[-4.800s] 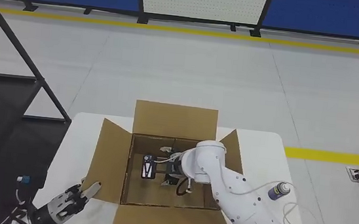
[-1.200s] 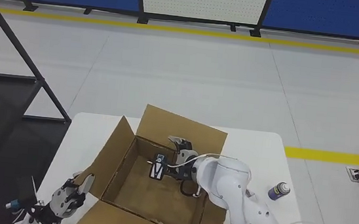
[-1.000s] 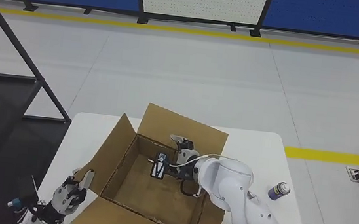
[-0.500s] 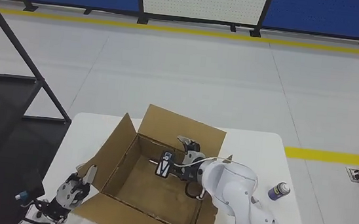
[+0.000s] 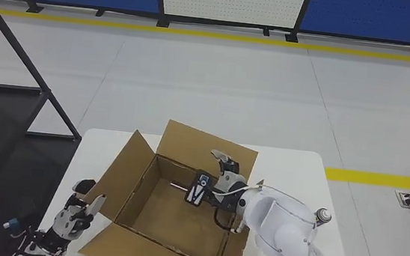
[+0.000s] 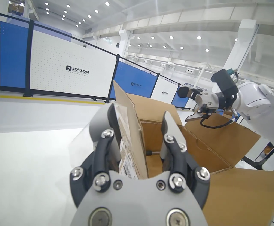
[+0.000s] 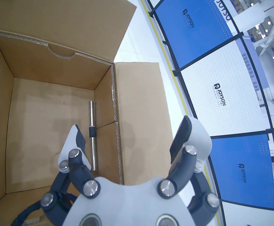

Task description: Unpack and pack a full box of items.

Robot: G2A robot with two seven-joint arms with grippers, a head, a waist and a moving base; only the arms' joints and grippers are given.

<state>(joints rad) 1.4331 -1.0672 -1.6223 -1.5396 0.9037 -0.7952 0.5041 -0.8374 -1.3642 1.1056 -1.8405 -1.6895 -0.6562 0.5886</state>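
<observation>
An open cardboard box [image 5: 207, 139] stands turned at an angle on the white table [image 5: 101, 147]. On its floor [image 7: 42, 128] a shiny metal rod [image 7: 92, 128] with a black band lies along one wall. My right gripper [image 5: 225, 168] hangs open over the box's back right corner, holding nothing; it is seen up close [image 7: 130, 137] and from across the box [image 6: 189, 104]. At the table's front left, my left gripper [image 5: 79, 216] is open, its fingers astride the edge of the left flap [image 6: 130, 132]. The flap lies close against one finger [image 6: 111, 119].
A small spray can [image 5: 321, 215] stands on the table to the right of the box, partly behind the right arm. A dark rack [image 5: 0, 144] stands off the table's left side. The box's flaps spread outward on all sides.
The box has turned clockwise since the earliest frame. In the last second my right gripper rose and moved toward the back right corner, while the left gripper slid slightly left along the flap.
</observation>
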